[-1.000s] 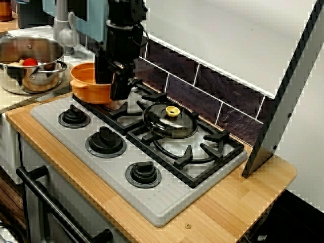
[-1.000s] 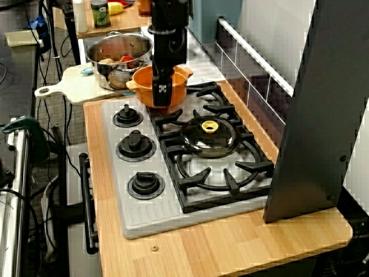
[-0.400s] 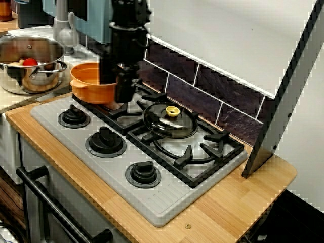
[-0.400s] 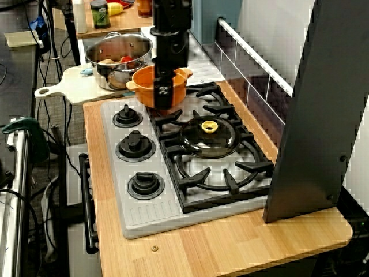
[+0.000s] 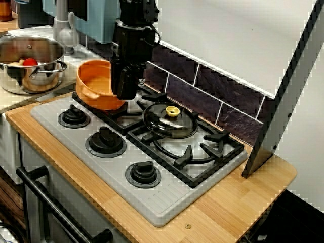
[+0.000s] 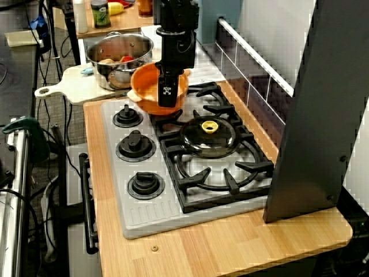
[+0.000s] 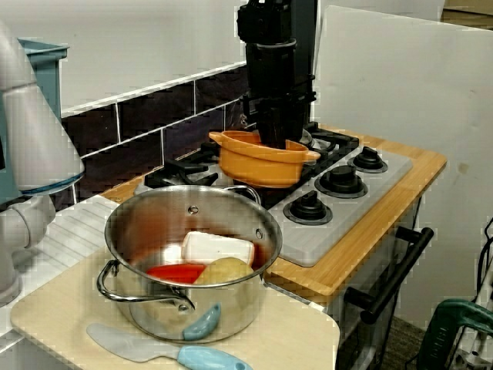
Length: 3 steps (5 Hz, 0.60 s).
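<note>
The gripper (image 5: 124, 92) pinched the orange pot (image 5: 95, 90) by its rim, jaws clamped on the wall. The orange pot hung tilted over the stove (image 5: 91, 172) grate, at 10 o'clock from the lid (image 5: 169, 124). The steel pot (image 5: 15, 86) stood at 9 o'clock, off the stove.

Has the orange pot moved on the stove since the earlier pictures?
Yes. In the view from the side, the orange pot has tipped and shifted slightly toward the lid.
</note>
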Motion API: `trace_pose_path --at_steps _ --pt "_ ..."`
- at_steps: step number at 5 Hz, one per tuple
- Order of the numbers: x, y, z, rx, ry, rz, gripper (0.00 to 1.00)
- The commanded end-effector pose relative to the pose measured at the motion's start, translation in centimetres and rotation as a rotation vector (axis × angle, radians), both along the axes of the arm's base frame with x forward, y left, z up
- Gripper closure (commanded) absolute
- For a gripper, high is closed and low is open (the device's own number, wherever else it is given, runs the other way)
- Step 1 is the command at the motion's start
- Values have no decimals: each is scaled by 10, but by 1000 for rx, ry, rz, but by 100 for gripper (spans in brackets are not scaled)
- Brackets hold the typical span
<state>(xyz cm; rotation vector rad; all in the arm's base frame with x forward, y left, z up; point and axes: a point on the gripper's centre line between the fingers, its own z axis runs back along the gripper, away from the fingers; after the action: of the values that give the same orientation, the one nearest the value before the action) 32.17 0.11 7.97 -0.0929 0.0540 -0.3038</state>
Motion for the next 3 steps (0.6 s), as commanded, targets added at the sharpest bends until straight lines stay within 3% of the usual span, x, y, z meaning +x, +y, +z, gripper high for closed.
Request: trace_pose_path --at_steps 1,3 --pt "14 5 8 1 -53 -4 100" --pt "18 6 12 -18 -40 11 100"
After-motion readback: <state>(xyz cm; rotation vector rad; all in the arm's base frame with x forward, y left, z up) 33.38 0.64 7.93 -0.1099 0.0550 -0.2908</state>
